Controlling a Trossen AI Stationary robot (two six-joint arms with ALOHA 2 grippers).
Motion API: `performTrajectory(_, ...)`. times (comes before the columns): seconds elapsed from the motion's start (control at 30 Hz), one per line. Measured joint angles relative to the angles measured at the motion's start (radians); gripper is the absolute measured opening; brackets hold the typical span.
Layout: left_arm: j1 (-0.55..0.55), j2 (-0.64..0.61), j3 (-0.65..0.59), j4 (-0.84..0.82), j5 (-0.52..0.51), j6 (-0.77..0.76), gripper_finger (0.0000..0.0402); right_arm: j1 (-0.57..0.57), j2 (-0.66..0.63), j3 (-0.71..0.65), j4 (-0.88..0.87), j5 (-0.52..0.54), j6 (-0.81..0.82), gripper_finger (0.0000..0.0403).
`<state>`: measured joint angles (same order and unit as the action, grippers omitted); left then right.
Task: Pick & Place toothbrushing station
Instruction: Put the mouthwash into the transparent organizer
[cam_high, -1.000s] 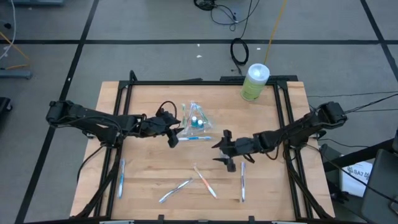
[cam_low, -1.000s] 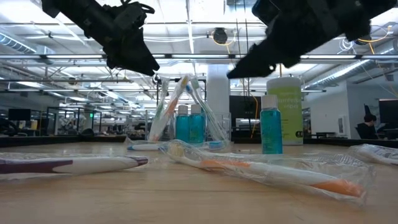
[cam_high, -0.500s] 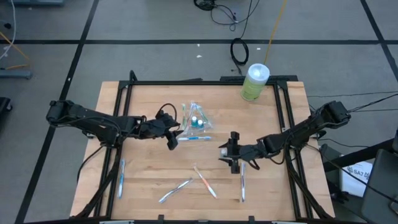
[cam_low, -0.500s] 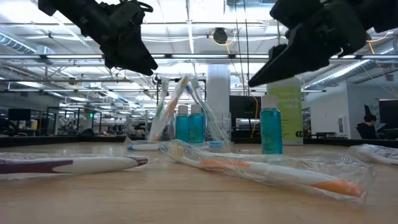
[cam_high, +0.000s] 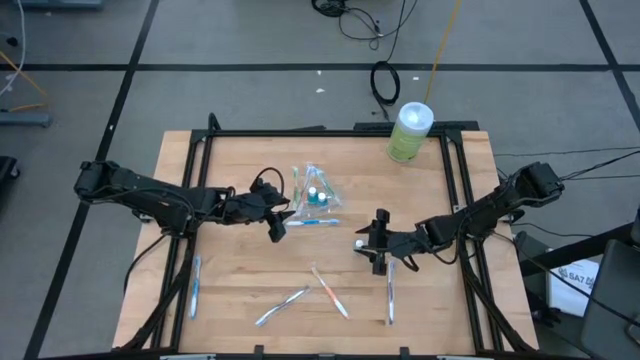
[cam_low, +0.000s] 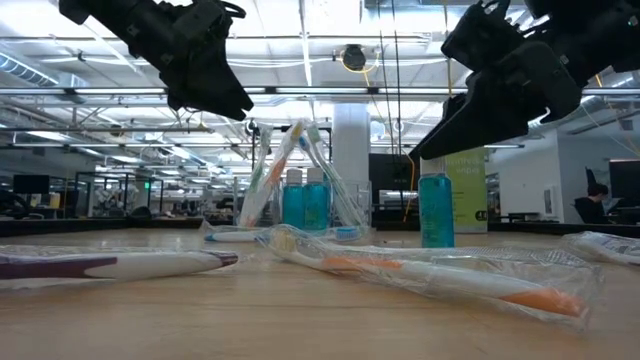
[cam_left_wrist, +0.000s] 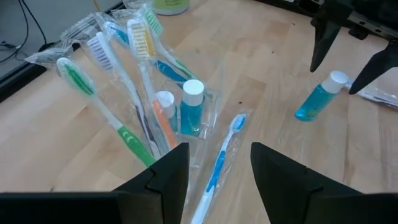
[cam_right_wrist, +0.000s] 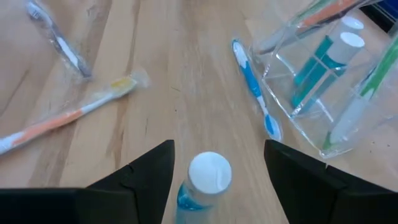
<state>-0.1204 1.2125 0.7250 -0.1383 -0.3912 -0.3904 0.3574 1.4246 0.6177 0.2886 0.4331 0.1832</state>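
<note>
Toothbrushes lie scattered along the near side of the bench (cam_high: 240, 320): an orange-handled wrapped brush (cam_high: 327, 290) nearest the front edge, a pale one (cam_high: 281, 306) beside it, a blue one (cam_high: 195, 285) off toward the left rail, and another (cam_high: 390, 292) toward the right. Just past these, the right claw (cam_high: 368, 246) hangs with its jaws spread wide, straddling a small upright blue bottle (cam_right_wrist: 202, 183) with a white cap; the bottle is not yet gripped. By the look of it, the step in hand is picking up this bottle. The next move would call for lowering, centring on the bottle and closing squarely so it does not tip. Farther in, the left claw (cam_high: 277, 213) waits, also released and empty, just beside the clear cup (cam_high: 315, 196), which already holds several brushes and two bottles. A loose blue brush (cam_high: 312, 223) lies at the cup's foot. A green canister (cam_high: 409, 132) stands at the far edge.
</note>
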Motion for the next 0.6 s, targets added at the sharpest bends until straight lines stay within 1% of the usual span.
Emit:
performTrajectory(0.1,-0.001,0.000,0.000,0.000,0.000,-0.002,0.0179,-0.015,0.000,-0.018,-0.001,-0.049,0.039,0.0229)
performTrajectory(0.2,0.000,0.000,0.000,0.000,0.000,-0.003,0.0179,-0.026,0.000,-0.040,0.005,-0.048,0.080,0.0211)
performTrajectory(0.27,0.000,0.000,0.000,0.000,0.000,-0.004,0.0179,-0.030,0.000,-0.055,0.040,-0.052,0.073,0.0198)
performTrajectory(0.37,0.000,0.000,0.000,0.000,-0.001,-0.005,0.0179,-0.034,0.001,-0.071,0.122,-0.093,0.052,0.0180)
performTrajectory(0.43,0.000,0.000,0.000,0.000,-0.001,-0.005,0.0179,-0.037,0.001,-0.081,0.155,-0.099,0.043,0.0168)
performTrajectory(0.6,0.000,0.000,0.000,0.000,-0.001,-0.005,0.0179,-0.038,0.001,-0.099,0.155,-0.098,0.041,0.0139)
